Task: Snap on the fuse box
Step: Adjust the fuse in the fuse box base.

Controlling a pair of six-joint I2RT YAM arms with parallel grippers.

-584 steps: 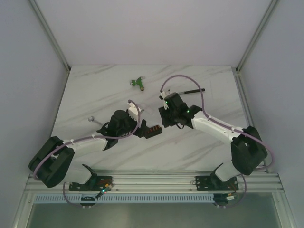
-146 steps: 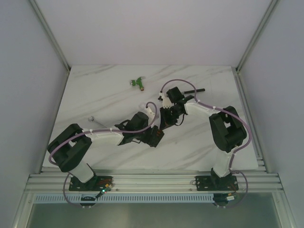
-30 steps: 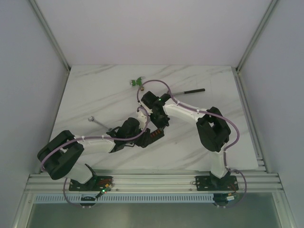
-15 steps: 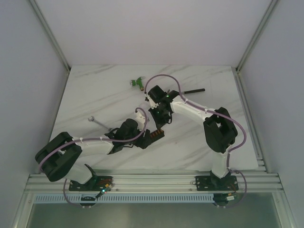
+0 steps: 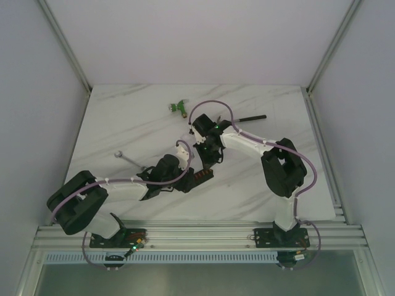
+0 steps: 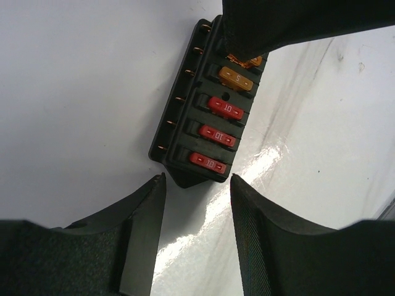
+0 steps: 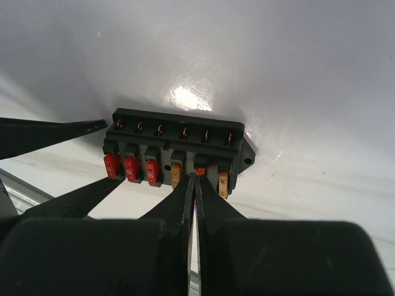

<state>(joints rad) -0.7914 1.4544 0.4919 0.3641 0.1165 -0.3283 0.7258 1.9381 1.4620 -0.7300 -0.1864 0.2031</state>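
1. The fuse box (image 5: 200, 176) lies flat near the middle of the desk (image 5: 123, 123), between my two arms, with its fuse row facing up.
2. My left hand (image 6: 197, 184) is released. Its fingers stand apart on either side of the box's near end and, as far as I can see, do not touch it.
3. My right hand (image 7: 195, 177) is clenched, its tips together and down on an orange fuse (image 7: 200, 171) further along the row from the three red fuses (image 7: 131, 166). I cannot tell whether it pinches that fuse or only presses it.
4. I judge the step in hand to be seating that fuse in its slot.
5. The next move calls for a straight downward push. I would also close the left hand on the box's end to brace it, so it neither slides nor tips.
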